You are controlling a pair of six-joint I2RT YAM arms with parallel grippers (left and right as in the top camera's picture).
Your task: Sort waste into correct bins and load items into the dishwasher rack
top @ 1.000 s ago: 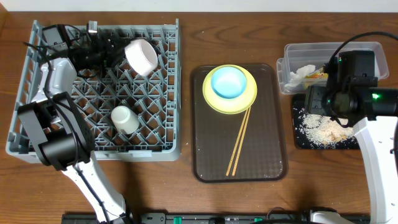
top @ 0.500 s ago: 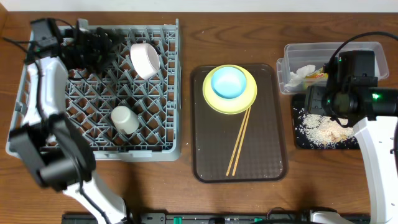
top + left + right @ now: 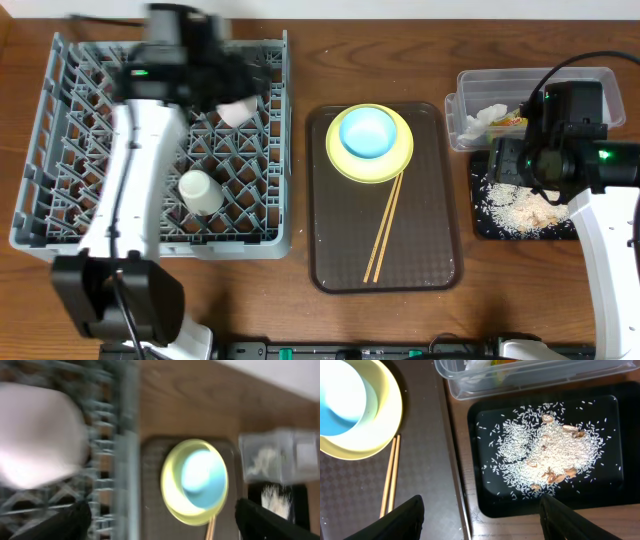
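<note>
The grey dishwasher rack [image 3: 60,215] holds the pinkish-white bowl [image 3: 238,110] and the white cup [image 3: 200,191]. My left gripper [image 3: 215,78] hangs open and empty over the rack's far right part, beside that bowl [image 3: 35,435]; its view is blurred. The yellow plate [image 3: 398,160] carries the light blue bowl [image 3: 365,131], with the chopsticks [image 3: 385,225] next to it. The clear tub [image 3: 590,82] holds the tissue [image 3: 485,120] and the wrapper [image 3: 510,122]. The black tray [image 3: 490,505] holds the rice crumbs [image 3: 550,455]. My right gripper [image 3: 480,527] is open and empty above its left edge.
The plate, blue bowl and chopsticks lie on a brown serving tray [image 3: 430,250] in the middle of the wooden table [image 3: 300,70]. The black tray sits just in front of the clear tub at the right. The right arm's body [image 3: 565,140] covers part of both.
My left arm has swung from the rack's far left corner to the right, over the rack's far side by the pinkish-white bowl. The right arm has not moved.
</note>
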